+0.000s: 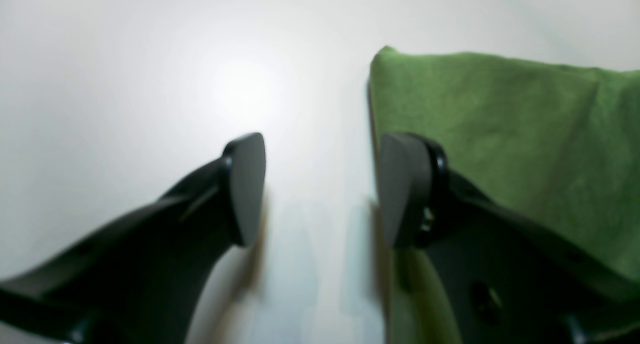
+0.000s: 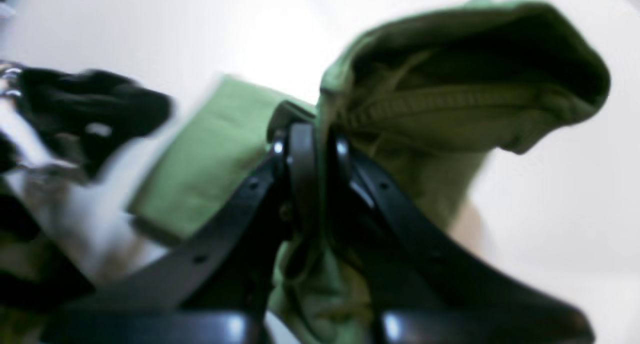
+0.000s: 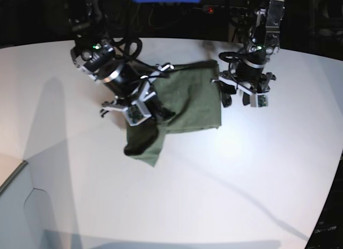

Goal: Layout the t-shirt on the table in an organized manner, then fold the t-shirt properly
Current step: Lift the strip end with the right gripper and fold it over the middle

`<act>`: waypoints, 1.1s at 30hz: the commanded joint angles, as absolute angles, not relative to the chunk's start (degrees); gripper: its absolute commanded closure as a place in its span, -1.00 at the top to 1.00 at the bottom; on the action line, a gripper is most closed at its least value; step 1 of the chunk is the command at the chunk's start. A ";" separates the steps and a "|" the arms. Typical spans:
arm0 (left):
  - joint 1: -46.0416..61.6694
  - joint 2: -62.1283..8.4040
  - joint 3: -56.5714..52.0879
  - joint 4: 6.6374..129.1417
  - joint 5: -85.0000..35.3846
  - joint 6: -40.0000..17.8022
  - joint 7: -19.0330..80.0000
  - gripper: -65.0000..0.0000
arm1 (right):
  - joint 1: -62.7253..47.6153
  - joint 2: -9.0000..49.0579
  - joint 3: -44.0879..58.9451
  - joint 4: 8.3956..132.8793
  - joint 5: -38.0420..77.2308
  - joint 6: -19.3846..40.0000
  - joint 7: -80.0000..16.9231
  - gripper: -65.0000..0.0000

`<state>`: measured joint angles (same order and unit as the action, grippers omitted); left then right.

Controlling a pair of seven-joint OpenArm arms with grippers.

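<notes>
**Right claw pinching shirt fabric, left claw free beside the edge**

Currently the right gripper is clamped narrow on a bunch of the t-shirt. The right wrist view shows green cloth squeezed between its jaws and a hooded fold of fabric, with what looks like a ribbed seam, lifted above them. The left gripper stands wide and holds nothing. One finger is over bare table, the other over the shirt's edge, and the cloth border runs just beside the gap between them.

Doing this step well, as I judge it: the shirt isn't flat yet, so the layout phase is not done. The right claw should draw its bunch outward and low so the folded-over part opens instead of dragging the whole garment. The left claw should close on the near edge or corner first, to anchor the other side. Pull slowly, since thin cotton bunches and slips easily.

The shirt sits toward the far middle of the table between the two arms, in the base view. Its main panel lies roughly flat, spreading toward the left arm's side. A crumpled flap hangs toward the camera below the right claw. The long axis appears to run roughly across the table, arm to arm. Which end carries the collar I can't tell for certain.
</notes>
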<state>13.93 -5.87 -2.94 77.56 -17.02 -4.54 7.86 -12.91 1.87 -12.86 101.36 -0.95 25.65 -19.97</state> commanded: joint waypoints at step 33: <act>13.76 -6.29 -3.30 78.37 -17.10 -4.79 6.46 0.06 | -4.00 0.75 -22.90 83.82 -0.04 25.63 -17.98 -0.68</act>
